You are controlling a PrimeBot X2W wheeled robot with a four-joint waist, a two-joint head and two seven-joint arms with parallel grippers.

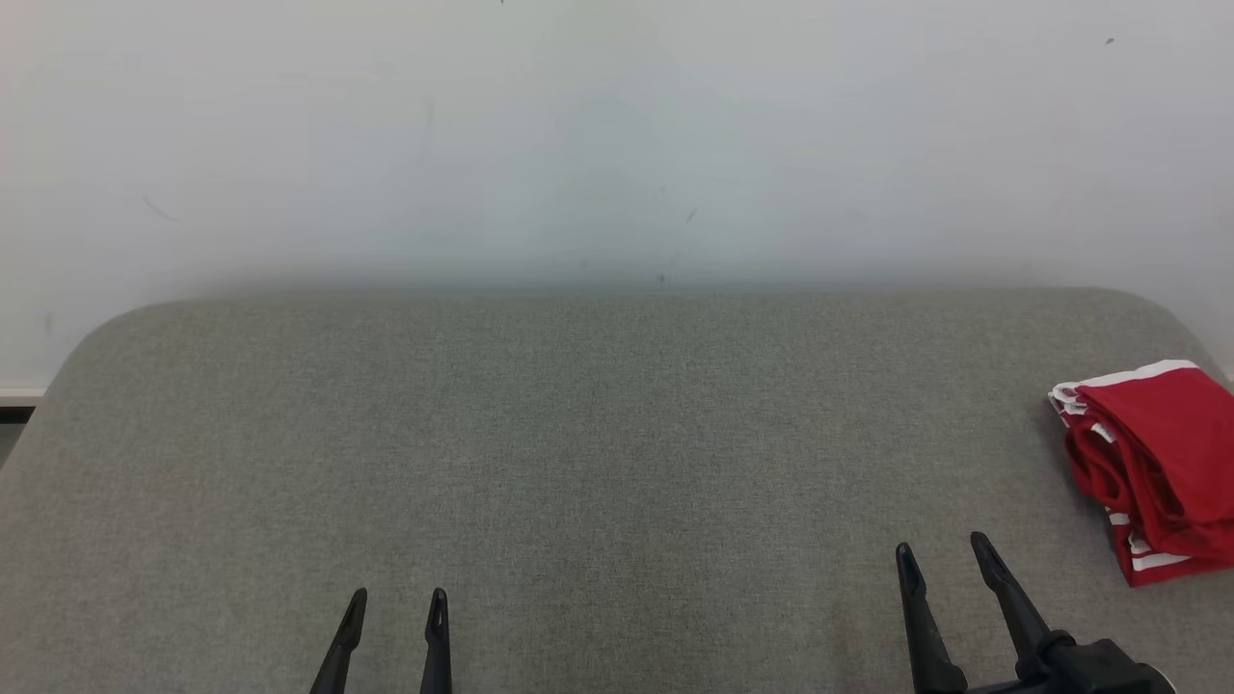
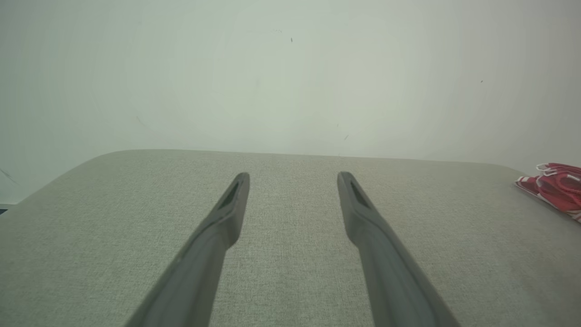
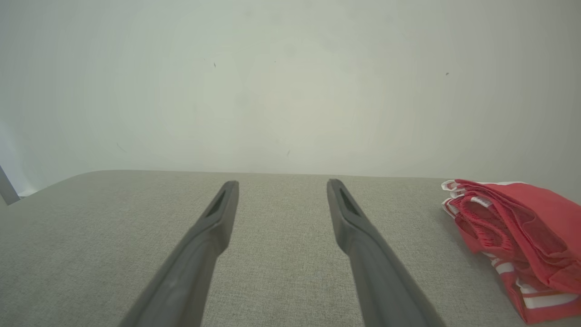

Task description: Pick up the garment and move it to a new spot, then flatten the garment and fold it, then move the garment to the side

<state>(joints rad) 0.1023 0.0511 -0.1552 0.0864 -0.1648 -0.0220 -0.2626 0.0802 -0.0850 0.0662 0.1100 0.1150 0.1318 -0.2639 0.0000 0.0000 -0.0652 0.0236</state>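
The garment (image 1: 1152,463) is red with white stripes and lies folded in a compact bundle at the right edge of the grey cushioned surface (image 1: 598,453). It also shows at the right in the right wrist view as the garment (image 3: 517,240) and at the far right in the left wrist view as the garment (image 2: 556,188). My right gripper (image 1: 943,551) stands open, empty, to the left of the garment and apart from it. My left gripper (image 1: 397,600) is open and empty near the front edge, left of centre. In their own views the right gripper (image 3: 280,184) and left gripper (image 2: 292,176) hold nothing.
A pale wall (image 1: 617,145) rises directly behind the surface's far edge. The surface has rounded far corners, and a strip of floor trim (image 1: 19,393) shows beyond its left corner.
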